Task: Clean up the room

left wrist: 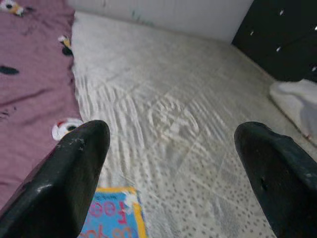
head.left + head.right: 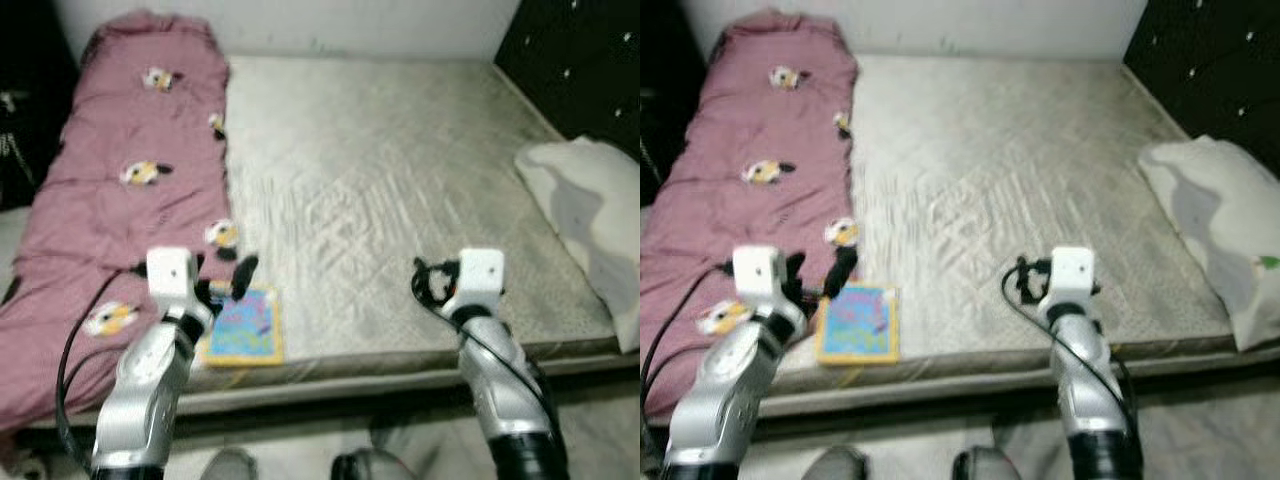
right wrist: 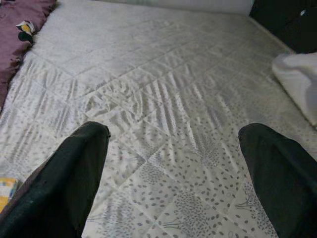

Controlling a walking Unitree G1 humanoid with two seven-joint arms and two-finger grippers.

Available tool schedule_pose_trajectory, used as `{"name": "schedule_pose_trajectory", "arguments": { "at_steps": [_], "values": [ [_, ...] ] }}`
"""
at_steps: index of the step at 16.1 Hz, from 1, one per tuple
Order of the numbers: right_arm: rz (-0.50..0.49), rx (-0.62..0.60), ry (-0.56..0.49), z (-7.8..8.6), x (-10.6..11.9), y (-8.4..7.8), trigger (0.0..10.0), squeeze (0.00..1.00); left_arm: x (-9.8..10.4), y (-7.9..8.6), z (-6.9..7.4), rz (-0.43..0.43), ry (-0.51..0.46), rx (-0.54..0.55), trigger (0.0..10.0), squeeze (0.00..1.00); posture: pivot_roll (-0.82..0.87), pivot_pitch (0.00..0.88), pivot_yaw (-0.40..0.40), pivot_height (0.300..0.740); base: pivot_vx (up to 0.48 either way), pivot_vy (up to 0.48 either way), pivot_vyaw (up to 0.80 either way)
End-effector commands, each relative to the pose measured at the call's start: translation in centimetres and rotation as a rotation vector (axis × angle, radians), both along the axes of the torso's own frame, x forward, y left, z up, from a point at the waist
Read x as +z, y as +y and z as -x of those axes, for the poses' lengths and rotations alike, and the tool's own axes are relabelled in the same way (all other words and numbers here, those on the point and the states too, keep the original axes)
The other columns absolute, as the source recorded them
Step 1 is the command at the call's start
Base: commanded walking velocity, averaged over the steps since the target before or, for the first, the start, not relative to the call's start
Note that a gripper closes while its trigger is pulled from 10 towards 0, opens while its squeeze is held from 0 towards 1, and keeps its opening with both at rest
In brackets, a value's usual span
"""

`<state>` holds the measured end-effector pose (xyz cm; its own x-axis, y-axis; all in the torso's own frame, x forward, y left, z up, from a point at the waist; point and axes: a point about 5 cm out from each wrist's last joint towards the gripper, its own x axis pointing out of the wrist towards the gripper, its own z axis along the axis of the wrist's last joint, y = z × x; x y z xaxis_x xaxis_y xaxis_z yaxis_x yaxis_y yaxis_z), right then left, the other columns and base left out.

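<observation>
A colourful picture book (image 2: 243,328) with a yellow border lies flat at the front edge of the grey mattress (image 2: 380,180), right beside a maroon quilt (image 2: 130,200) patterned with small birds. My left gripper (image 2: 225,283) is held high above the book, fingers open and holding nothing; the left wrist view shows the book's corner (image 1: 111,218) below the spread fingers (image 1: 74,168). Over the bare front part of the mattress my right gripper (image 2: 432,283) is open and holds nothing, its fingers (image 3: 74,173) wide apart in the right wrist view.
A white pillow (image 2: 585,210) rests on the right side of the bed. Dark furniture (image 2: 580,60) stands at the back right and a dark object (image 2: 25,110) at the left. The bed's front edge (image 2: 350,385) runs just before my feet (image 2: 350,465).
</observation>
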<state>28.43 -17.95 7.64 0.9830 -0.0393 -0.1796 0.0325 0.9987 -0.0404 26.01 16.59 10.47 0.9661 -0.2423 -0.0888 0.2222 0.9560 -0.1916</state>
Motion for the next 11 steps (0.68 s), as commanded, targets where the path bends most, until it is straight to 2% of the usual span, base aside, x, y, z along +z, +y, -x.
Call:
{"name": "schedule_pose_trajectory", "arguments": {
  "at_steps": [1, 11],
  "values": [
    [-0.005, 0.005, -0.006, -0.12, 0.16, 0.35, 10.0, 0.0, -0.24, 0.62, 0.26, -0.009, 0.015, 0.023, 10.0, 0.0, 0.02, 0.094, -0.072, 0.74, 0.0, 0.476, 0.0],
    [-0.003, 0.003, 0.003, -0.19, 0.06, 0.44, 10.0, 0.0, -0.17, 0.75, 0.13, -0.017, 0.008, 0.035, 10.0, 0.0, 0.02, 0.101, -0.07, 0.74, 0.0, 0.473, 0.0]
  ]
}}
